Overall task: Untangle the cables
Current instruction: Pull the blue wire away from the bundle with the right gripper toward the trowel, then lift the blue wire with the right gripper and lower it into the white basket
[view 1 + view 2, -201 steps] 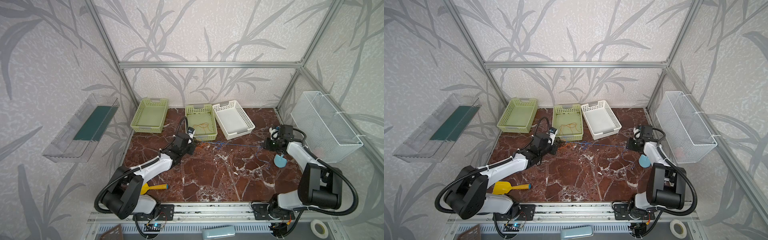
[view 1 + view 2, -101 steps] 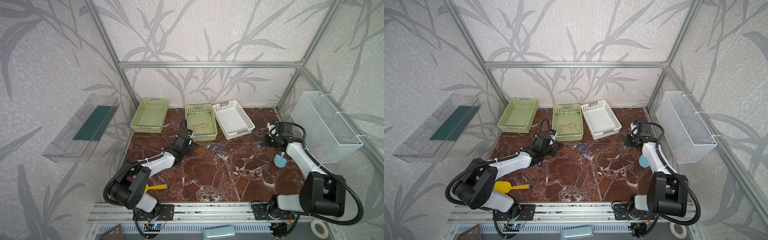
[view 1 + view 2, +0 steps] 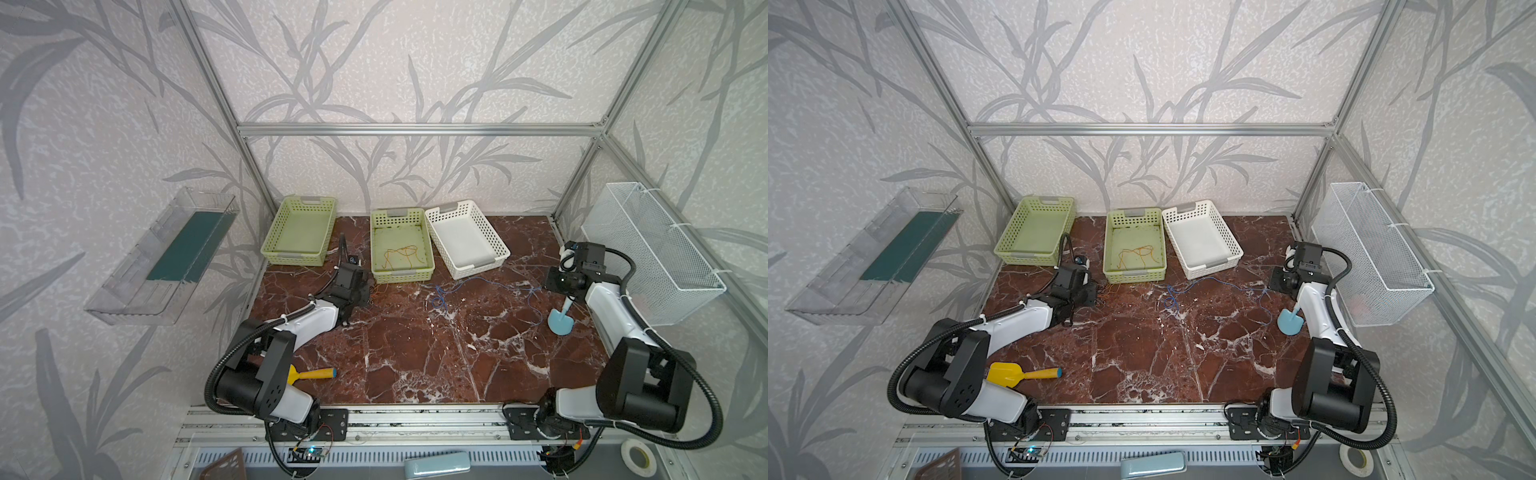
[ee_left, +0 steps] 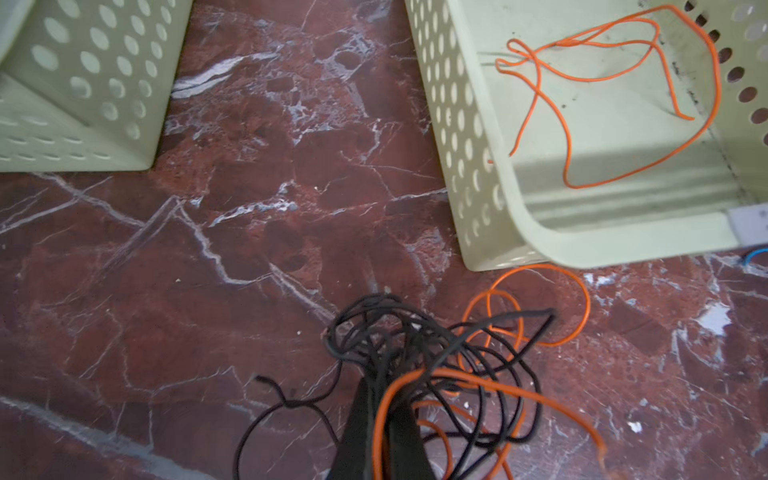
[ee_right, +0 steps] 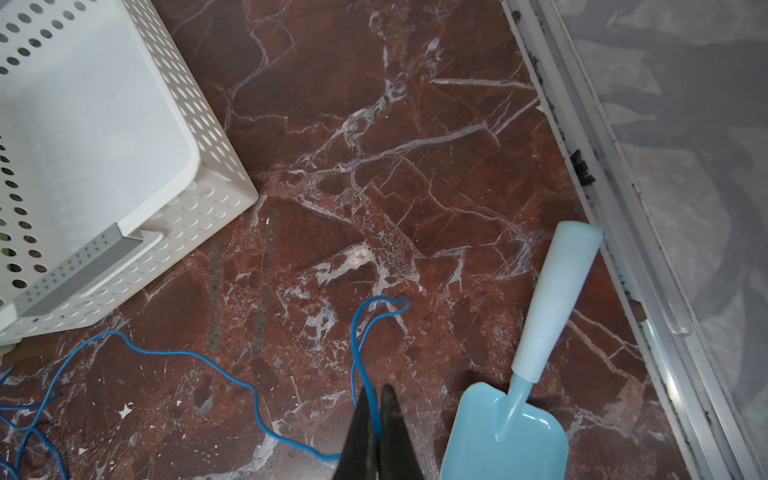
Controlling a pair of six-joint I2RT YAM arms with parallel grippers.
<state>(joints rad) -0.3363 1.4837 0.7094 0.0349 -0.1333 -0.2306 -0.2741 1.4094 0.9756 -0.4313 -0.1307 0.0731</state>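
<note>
The left arm has backed away, and the blue cable [image 3: 439,296], strung nearly straight between the arms a second ago, now lies slack on the table [image 3: 415,353], apparently clear of the clump. The right gripper [image 5: 377,405] pinches the cable partway along. The left gripper [image 4: 384,399] is clamped on the dark-and-orange tangle [image 4: 415,336] beside the green basket [image 4: 582,249], which holds one orange cable [image 4: 602,75]. Blue looks freed; the tangle remains.

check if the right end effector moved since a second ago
yes: in both top views the right end effector, shut on the blue cable, has shifted away from the white basket toward the wire basket on the wall
</note>
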